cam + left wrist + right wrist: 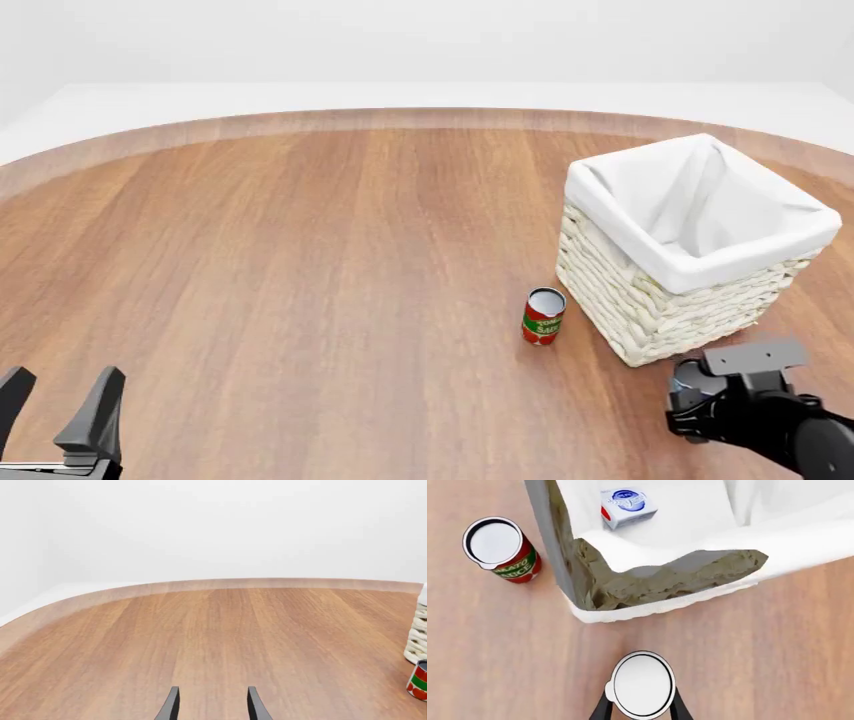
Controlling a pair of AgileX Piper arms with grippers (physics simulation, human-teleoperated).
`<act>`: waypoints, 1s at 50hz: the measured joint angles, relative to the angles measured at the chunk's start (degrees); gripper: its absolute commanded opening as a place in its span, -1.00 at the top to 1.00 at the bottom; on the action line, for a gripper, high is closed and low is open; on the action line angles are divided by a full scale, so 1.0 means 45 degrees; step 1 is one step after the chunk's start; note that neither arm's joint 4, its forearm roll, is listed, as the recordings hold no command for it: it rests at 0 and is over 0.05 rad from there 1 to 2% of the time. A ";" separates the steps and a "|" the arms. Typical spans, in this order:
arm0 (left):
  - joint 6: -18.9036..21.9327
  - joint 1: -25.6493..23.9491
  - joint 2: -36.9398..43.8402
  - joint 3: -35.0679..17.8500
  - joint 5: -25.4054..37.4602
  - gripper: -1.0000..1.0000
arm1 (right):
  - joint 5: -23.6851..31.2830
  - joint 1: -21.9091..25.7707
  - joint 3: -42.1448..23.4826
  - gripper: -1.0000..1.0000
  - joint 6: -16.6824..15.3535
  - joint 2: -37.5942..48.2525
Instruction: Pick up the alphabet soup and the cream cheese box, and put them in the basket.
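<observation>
My right gripper (640, 707) holds the alphabet soup (642, 684) between its fingers, white top up, just outside a near corner of the basket (627, 300) toward the table's (294, 250) right side. The cream cheese box (628, 506) lies inside the basket on the white lining, and the tomato can (542, 316) stands just beside the basket's left wall. My left gripper (56, 405) hangs with fingers spread apart over bare wood at the table's near left edge.
</observation>
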 measured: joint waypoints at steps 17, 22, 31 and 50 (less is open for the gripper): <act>-0.0002 0.0001 -0.0058 0.0002 0.0051 -1.00 | 0.2923 0.0266 -0.0411 1.00 0.0084 -0.2682; -0.0002 0.0001 -0.0072 0.0003 0.0064 -1.00 | 0.3915 0.0324 -0.0723 1.00 0.0037 -0.3438; -0.0001 0.0002 -0.0085 0.0006 0.0074 -1.00 | 0.5750 0.0397 -0.1593 1.00 -0.0022 -0.4570; 0.0000 0.0002 -0.0085 0.0008 0.0074 -1.00 | 0.8770 0.0292 -0.3905 1.00 -0.0373 -0.5552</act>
